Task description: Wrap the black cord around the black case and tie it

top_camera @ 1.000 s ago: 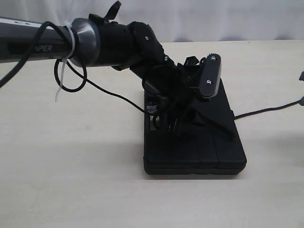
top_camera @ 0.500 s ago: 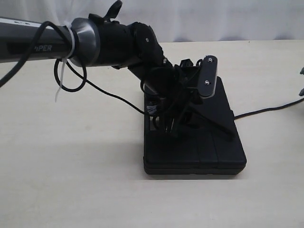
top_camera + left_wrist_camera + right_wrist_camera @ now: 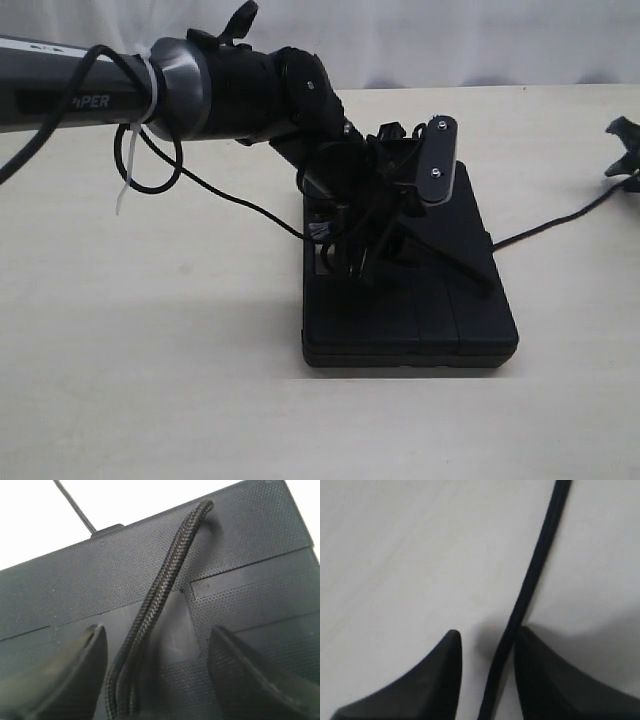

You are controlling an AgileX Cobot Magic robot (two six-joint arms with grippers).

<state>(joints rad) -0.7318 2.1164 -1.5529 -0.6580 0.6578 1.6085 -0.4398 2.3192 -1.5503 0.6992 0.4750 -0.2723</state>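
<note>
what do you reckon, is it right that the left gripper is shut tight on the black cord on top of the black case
Not quite: the left gripper is open, not shut tight. The left wrist view shows its fingers standing wide apart, with the black cord running between them on top of the black case.

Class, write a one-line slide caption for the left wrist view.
Open left pincer straddles the black cord running across the black case.

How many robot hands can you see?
2. The left gripper hangs over the black case, fingers open astride the black cord. The right gripper is over the table right of the case, cord between its fingers. No others show.
</note>
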